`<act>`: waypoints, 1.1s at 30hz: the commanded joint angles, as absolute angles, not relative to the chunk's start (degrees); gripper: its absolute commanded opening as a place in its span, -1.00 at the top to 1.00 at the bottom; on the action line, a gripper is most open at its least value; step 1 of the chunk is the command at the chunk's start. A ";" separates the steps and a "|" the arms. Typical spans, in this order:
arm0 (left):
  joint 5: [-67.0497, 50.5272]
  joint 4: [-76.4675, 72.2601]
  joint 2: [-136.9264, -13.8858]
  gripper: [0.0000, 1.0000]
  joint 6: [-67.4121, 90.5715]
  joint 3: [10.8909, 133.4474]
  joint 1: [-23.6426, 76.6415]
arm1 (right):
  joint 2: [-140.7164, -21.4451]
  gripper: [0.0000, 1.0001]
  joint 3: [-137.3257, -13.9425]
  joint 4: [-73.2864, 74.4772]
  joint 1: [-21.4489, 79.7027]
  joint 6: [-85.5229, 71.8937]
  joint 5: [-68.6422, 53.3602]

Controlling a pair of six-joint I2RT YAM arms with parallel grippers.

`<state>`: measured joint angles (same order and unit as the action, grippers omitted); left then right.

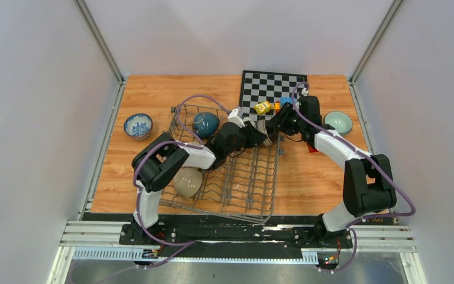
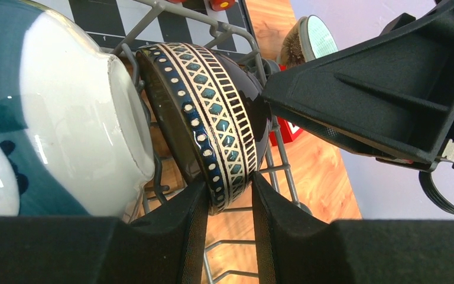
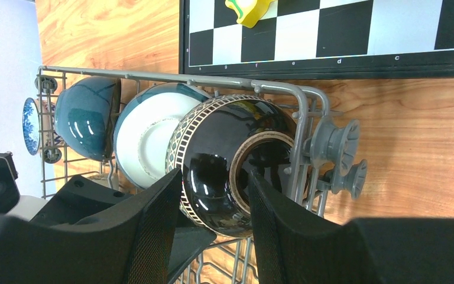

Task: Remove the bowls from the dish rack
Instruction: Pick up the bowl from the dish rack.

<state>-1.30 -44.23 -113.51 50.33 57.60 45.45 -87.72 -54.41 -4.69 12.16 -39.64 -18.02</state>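
Gripping patterned bowl (image 2: 213,118), left hand (image 2: 229,186), foot ring (image 3: 270,138) only from right wrist

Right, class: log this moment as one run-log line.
task: unloading rack | left fingers: gripping dark bowl rim | right fingers: open, facing its base | out: blue-white bowl, green bowl
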 commanded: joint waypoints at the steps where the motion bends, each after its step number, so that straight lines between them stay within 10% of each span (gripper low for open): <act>1: -1.14 -53.24 -112.69 1.00 49.14 57.39 45.97 | -88.00 0.03 -54.16 -4.43 10.94 -39.64 -18.50; 20: -1.76 -56.22 -111.59 1.00 49.12 55.33 45.35 | -87.19 0.01 -55.36 -2.94 10.87 -38.86 -19.93; 25: -2.93 -55.52 -112.05 0.47 49.13 56.68 45.35 | -87.46 0.01 -55.20 -3.21 10.91 -39.05 -20.48; 33: -4.15 -55.81 -112.89 0.50 48.82 58.19 45.35 | -87.76 0.01 -55.07 -3.63 10.84 -39.59 -21.31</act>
